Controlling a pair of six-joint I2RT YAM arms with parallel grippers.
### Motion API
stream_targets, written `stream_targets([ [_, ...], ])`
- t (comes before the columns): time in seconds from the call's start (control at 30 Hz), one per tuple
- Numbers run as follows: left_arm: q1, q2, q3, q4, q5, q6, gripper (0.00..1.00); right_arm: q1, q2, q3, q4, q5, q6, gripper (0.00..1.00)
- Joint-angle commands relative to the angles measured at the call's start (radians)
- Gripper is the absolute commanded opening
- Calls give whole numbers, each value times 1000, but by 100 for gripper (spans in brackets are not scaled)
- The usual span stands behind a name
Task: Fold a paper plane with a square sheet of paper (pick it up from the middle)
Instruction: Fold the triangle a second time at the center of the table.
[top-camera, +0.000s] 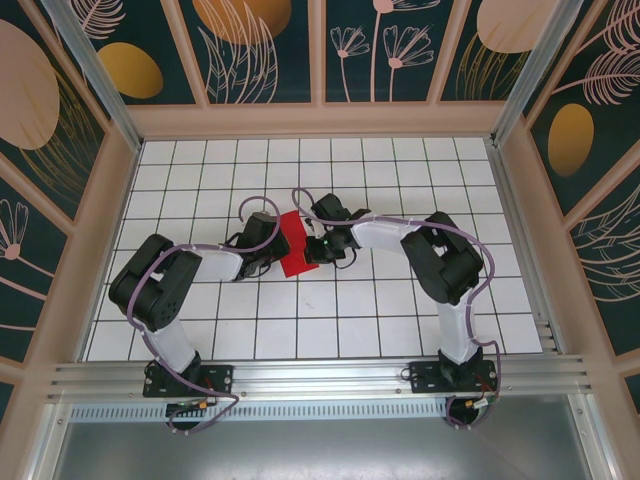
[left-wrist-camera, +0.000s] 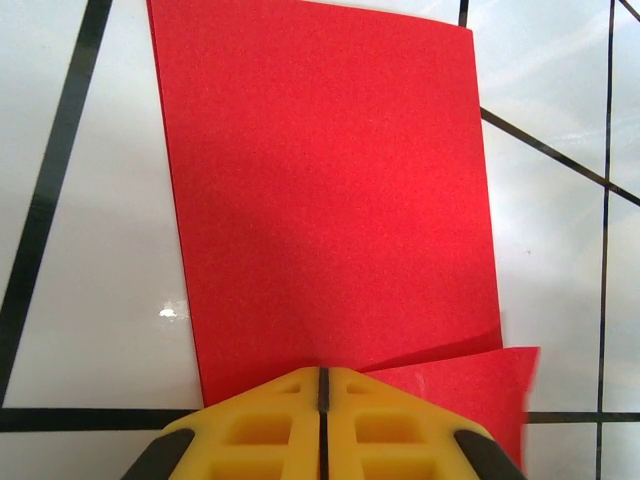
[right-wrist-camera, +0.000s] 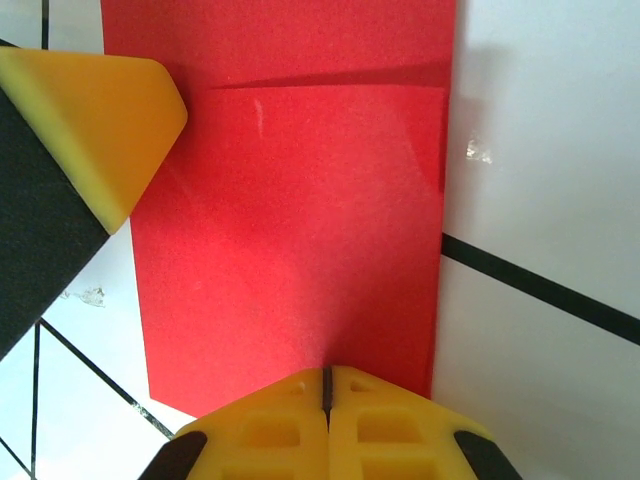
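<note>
Red paper (top-camera: 292, 246), folded into a narrow rectangle, lies on the surface (top-camera: 350, 320) between the left hand (left-wrist-camera: 322, 388) and right hand (right-wrist-camera: 326, 385), each with fingers together at opposite edges; uneven pushing could skew the crease or slide it.

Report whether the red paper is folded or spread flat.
Folded. The red paper shows two layers: in both wrist views one layer's edge casts a shadow line across another.

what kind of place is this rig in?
Likely an enclosed robot test cell: white grid-tiled tabletop, dark leaf-patterned wall panels, black-and-white arms bolted to an aluminium rail.
</note>
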Motion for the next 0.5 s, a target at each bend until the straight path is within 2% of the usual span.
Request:
stream_targets([
  [0.0, 7, 47, -8, -125, -50, 25, 8, -10, -23, -17, -64, 52, 2, 7],
  [0.3, 7, 50, -5, -123, -48, 31, 9, -29, -101, -67, -110, 90, -34, 7],
  [0.47, 7, 49, -3, -120, -47, 33, 8, -14, -124, -41, -86, 52, -32, 7],
])
